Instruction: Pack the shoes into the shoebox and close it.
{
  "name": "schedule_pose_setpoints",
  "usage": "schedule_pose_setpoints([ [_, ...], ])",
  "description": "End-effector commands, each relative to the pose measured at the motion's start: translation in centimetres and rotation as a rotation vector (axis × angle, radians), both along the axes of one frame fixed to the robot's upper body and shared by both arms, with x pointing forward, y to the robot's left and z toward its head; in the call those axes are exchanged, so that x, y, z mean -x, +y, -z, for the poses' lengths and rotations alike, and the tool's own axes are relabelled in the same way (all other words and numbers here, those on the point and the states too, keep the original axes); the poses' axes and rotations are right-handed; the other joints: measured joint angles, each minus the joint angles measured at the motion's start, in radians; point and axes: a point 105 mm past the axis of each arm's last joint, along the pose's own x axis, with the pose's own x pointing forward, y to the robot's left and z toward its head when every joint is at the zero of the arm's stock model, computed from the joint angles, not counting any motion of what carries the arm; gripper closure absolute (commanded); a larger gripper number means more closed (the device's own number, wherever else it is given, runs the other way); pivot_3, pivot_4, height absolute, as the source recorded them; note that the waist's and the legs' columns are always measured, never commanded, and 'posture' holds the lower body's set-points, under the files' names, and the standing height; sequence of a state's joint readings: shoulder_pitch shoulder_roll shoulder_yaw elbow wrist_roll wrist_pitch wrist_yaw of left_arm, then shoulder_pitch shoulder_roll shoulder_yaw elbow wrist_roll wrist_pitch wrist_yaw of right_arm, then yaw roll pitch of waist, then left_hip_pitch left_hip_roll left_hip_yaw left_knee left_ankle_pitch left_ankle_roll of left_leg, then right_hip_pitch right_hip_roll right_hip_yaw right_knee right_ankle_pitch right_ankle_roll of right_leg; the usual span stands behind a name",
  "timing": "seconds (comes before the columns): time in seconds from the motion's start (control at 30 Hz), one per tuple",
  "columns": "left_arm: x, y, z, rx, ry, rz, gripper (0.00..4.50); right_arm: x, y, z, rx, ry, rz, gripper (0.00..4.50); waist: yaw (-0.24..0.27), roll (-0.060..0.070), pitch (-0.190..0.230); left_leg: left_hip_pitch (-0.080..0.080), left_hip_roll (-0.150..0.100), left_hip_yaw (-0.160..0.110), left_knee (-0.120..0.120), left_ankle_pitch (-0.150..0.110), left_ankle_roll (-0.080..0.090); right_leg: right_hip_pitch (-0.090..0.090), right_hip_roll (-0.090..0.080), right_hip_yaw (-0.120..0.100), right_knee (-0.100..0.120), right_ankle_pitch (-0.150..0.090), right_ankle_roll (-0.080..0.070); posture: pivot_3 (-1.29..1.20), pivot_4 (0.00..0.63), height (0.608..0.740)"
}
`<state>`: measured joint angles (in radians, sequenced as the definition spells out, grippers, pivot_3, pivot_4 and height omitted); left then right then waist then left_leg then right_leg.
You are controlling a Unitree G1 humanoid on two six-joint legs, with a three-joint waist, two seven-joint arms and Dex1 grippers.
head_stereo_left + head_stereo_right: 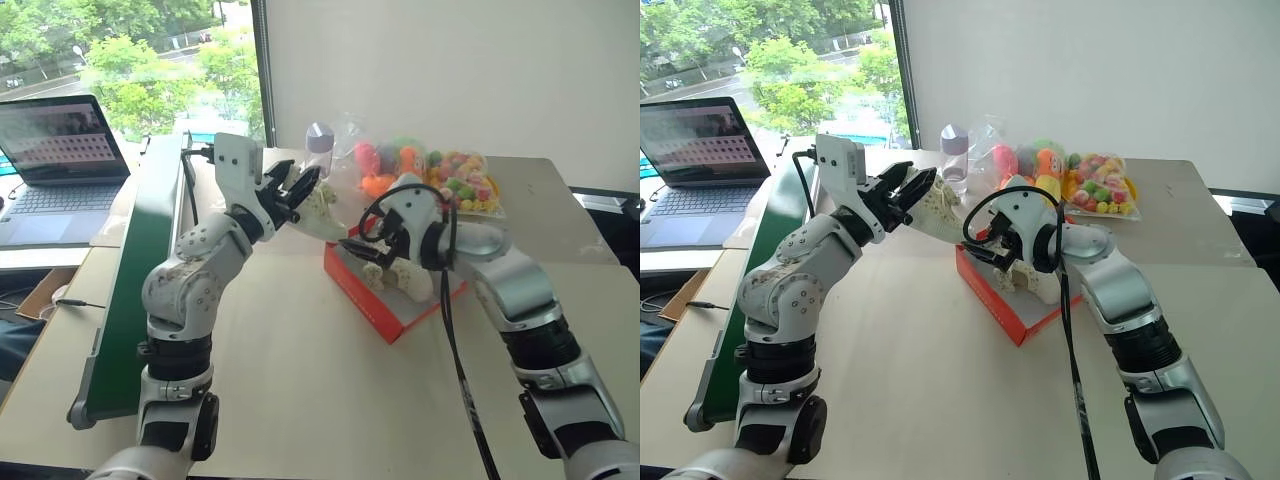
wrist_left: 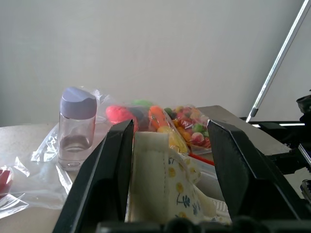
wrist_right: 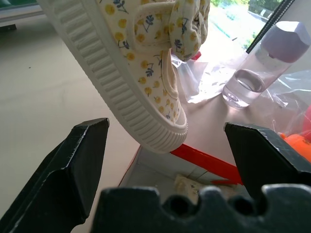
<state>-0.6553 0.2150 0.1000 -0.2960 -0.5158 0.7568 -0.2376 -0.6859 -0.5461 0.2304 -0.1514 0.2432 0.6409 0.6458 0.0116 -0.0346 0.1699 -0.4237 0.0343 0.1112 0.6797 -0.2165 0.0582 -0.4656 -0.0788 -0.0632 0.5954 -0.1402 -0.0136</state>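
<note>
Beige laminate covers the bench (image 1: 300,400) you are working over, with a white wall behind it and a window at the far left showing green trees. You have two claws in play. Your left claw (image 1: 305,192) is clenched on one shoe (image 1: 940,212), a cream canvas one with small yellow flowers and a ribbed white sole, held off the bench with its toe pointing toward the shoebox. Your right claw (image 3: 167,160) stands spread wide with nothing between its fingers; it hovers at the shoebox (image 1: 385,305), and the held shoe hangs just above and ahead of it. You can count two shoes: the second shoe (image 1: 410,278) lies inside the red-orange box, right under the right claw. One shoebox sits near the middle of the bench, white inside; its lid cannot be made out. Beyond both claws stand one clear bottle (image 1: 319,148) with a pale lilac cap and a clear bag of colourful toys (image 1: 440,180). Left of the left claw, one long green board (image 1: 135,270) leans along the bench edge, and one open laptop (image 1: 60,165) sits farther left.
</note>
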Motion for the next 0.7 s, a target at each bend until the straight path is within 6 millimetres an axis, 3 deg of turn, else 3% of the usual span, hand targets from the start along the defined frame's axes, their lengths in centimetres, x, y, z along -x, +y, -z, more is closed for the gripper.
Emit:
schedule_pose_setpoints([
  [0.03,0.4,-0.3,-1.4,0.005,-0.053,0.018,1.98,0.7,0.7,-0.9,0.001,-0.057,-0.028,0.0,0.0,0.0,0.0,0.0,0.0,0.0,0.0,0.0,0.0,0.0,0.0,0.0,0.0,0.0,0.0,0.0,0.15,0.74],
  [0.7,0.7,-0.6,-1.1,0.001,-0.042,0.029,1.98,1.4,2.6,-0.1,0.0,-0.054,-0.061,0.0,-0.001,0.0,0.0,0.0,0.0,0.0,0.0,0.0,0.0,0.0,0.0,0.0,0.0,0.0,0.0,0.0,0.15,0.74],
])
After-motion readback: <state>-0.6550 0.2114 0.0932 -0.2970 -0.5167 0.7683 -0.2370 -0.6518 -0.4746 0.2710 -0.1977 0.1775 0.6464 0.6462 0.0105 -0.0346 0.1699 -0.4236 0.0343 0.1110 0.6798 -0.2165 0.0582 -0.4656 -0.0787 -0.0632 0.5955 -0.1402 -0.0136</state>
